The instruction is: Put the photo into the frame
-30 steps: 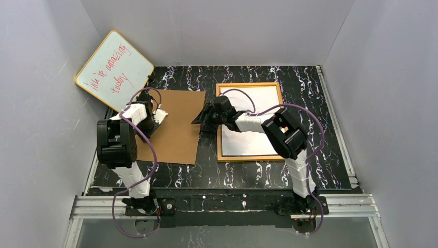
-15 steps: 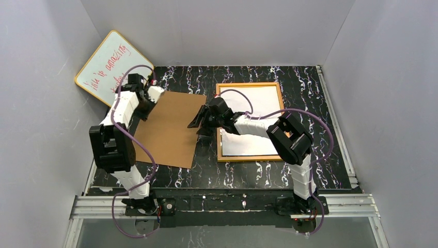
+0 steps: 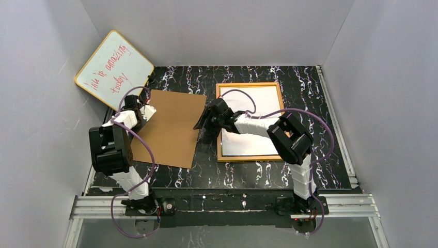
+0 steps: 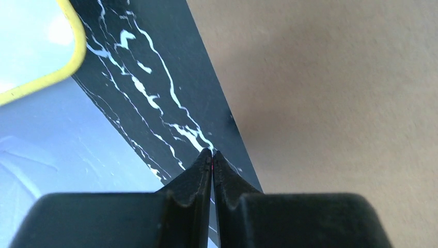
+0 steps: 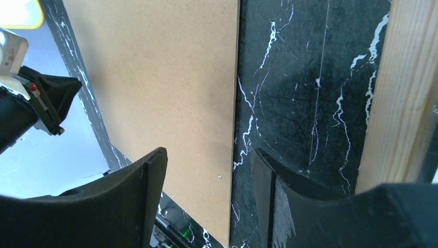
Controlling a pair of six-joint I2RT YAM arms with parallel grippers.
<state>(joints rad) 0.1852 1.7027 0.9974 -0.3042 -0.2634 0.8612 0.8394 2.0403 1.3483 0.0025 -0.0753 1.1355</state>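
Photo [image 3: 261, 101]: lies white side up inside the frame [image 3: 249, 84], which is flat on the table [image 3: 243, 175] right of centre, orange-brown back upward. The right arm hides a band across the photo's middle, so I can't confirm it sits square in the recess all round. Brown backing board [image 3: 173, 129]: flat on the table just left of the frame, a strip of bare table between them. Right hand [image 5: 209, 160]: wide open, holding nothing, low over the board's right edge, which runs between the fingers. Left hand [image 4: 212, 157]: pinched closed on nothing, tips over bare table just beside the board's left edge. Whiteboard [image 3: 113, 70] leans in the far-left corner, apart from the work. Judgement: the photo looks placed, and the board is probably next. To do it well, tip the board's right edge up enough for a finger to get under it, grip near mid-edge so it hangs level, and lower it squarely without dragging the photo.
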